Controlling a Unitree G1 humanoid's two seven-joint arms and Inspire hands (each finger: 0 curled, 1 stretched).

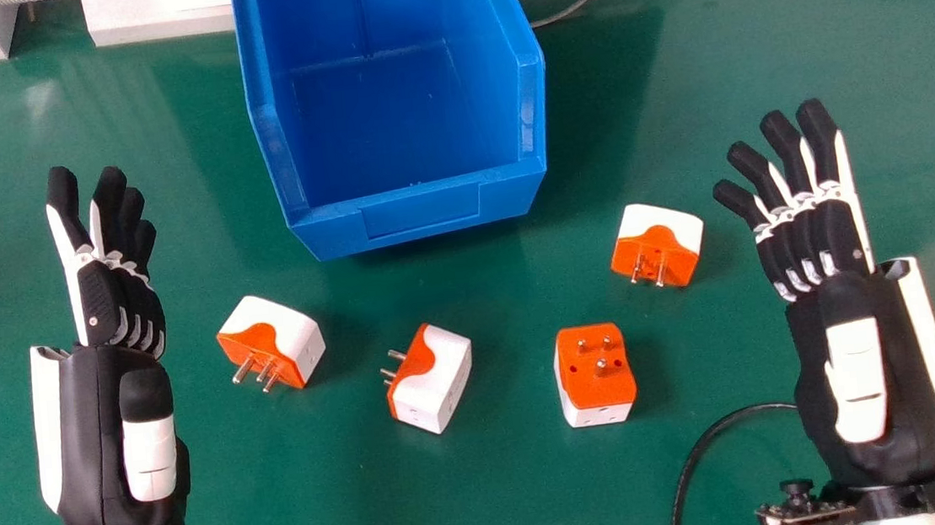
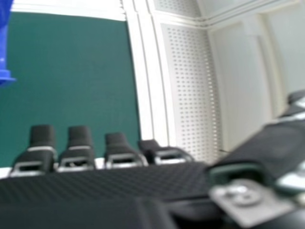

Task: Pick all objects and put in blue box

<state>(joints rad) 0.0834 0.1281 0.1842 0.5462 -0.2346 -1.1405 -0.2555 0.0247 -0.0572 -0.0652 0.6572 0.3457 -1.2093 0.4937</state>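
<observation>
Looks like the very start of the picking stage to me, with the whole job left to do. Seeing, from left to right on the green worktop [image 1: 421, 503], a left plug adapter [image 1: 283, 333] with pins towards the near side, a middle-left plug adapter [image 1: 431, 380] with pins pointing left, a middle-right plug adapter [image 1: 595, 370] with pins up, and a right plug adapter [image 1: 659, 246] a bit farther out. All well short of the blue storage bin [image 1: 421, 211], parked at the far side with its low front lip facing in. Probably best to go for the right plug adapter first: swing the right hand [image 1: 852, 301] inward, tip the palm down, bring the thumb round opposite, pinch by the white body instead of the pins, then lift high enough to clear that lip. Pose-wise, pretty relaxed: right hand out at the right, held high above the worktop, well clear of the adapters, fingers straight and fanned, angled slightly inward, thumb lying along the top. Left hand [image 1: 107, 395] out at the left, pointing forward, fingers loosely extended and overlapping, thumb forward too. Holding zilch in either.
</observation>
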